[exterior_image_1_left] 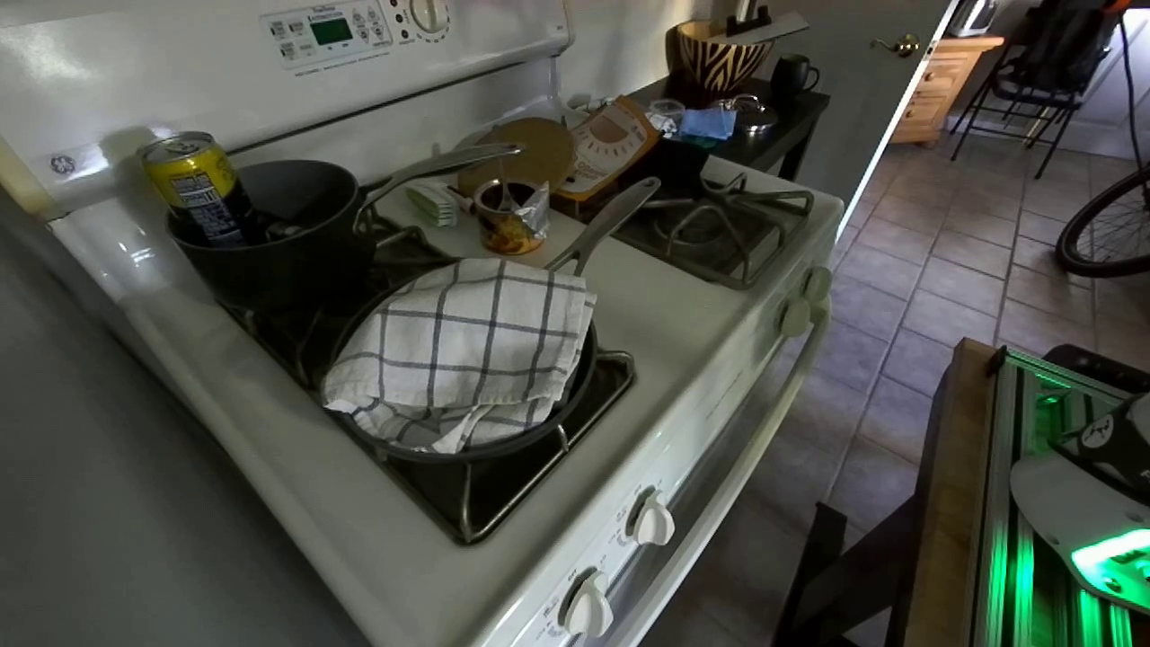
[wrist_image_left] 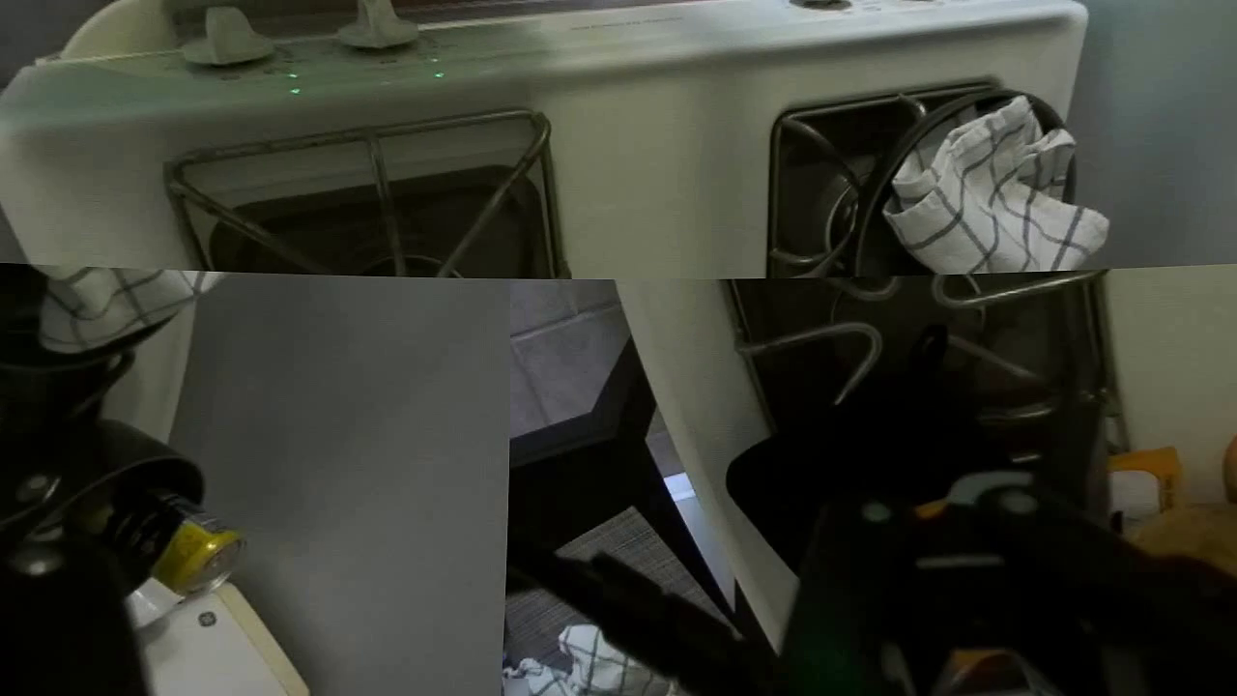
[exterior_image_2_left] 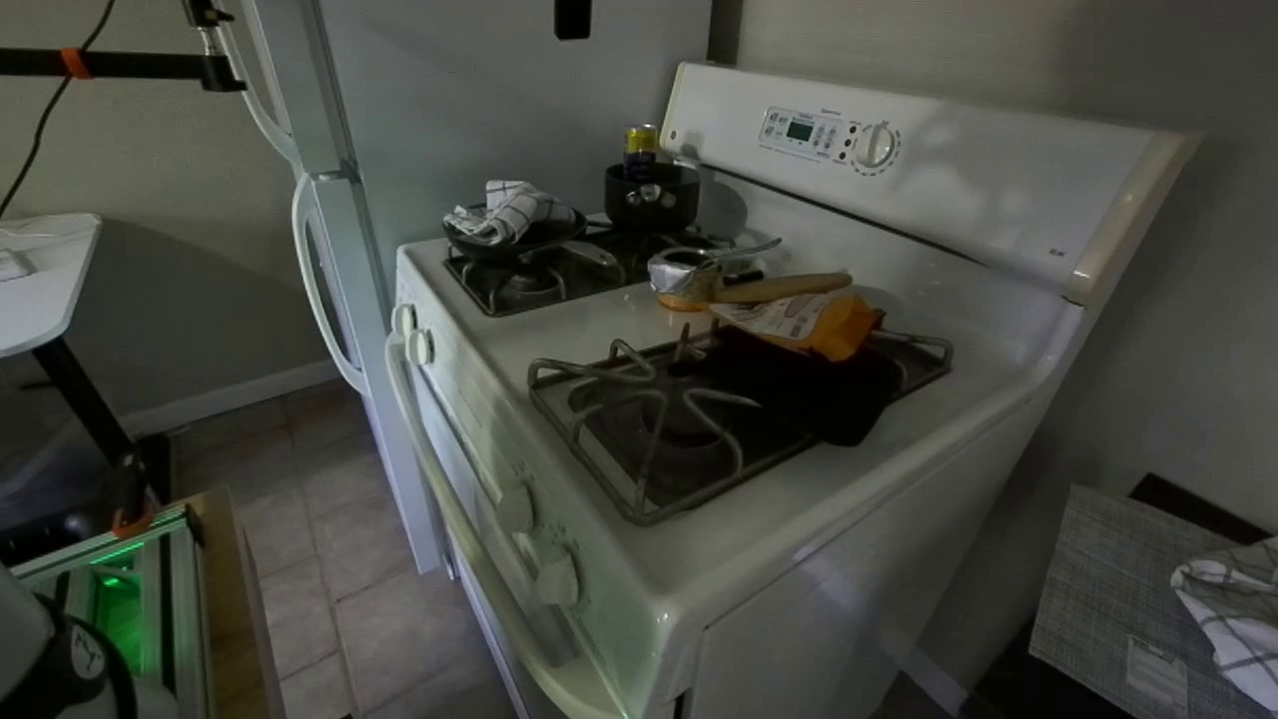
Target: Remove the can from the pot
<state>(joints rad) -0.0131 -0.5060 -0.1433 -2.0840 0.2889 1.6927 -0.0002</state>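
The yellow can (exterior_image_1_left: 193, 175) with a dark label leans in the dark pot (exterior_image_1_left: 269, 270) on the back burner, its metallic top above the rim. In an exterior view the can (exterior_image_2_left: 640, 142) stands above the pot (exterior_image_2_left: 649, 208). The wrist view is torn into shifted pieces; its lower left piece shows the can (wrist_image_left: 198, 556) tilted out of the dark pot (wrist_image_left: 155, 449). My gripper (wrist_image_left: 952, 580) is dark at the bottom of the wrist view, one finger spread far out to the side, with nothing seen in it. The gripper is out of both exterior views.
A pan (exterior_image_1_left: 499, 449) holding a checkered cloth (exterior_image_1_left: 467, 341) sits in front of the pot. The pot's handle (exterior_image_1_left: 431, 166) points over a foil-topped cup (exterior_image_1_left: 510, 229). An orange bag (exterior_image_2_left: 834, 325) lies behind the near grate (exterior_image_2_left: 649, 399). The fridge (exterior_image_2_left: 499, 100) stands beside the stove.
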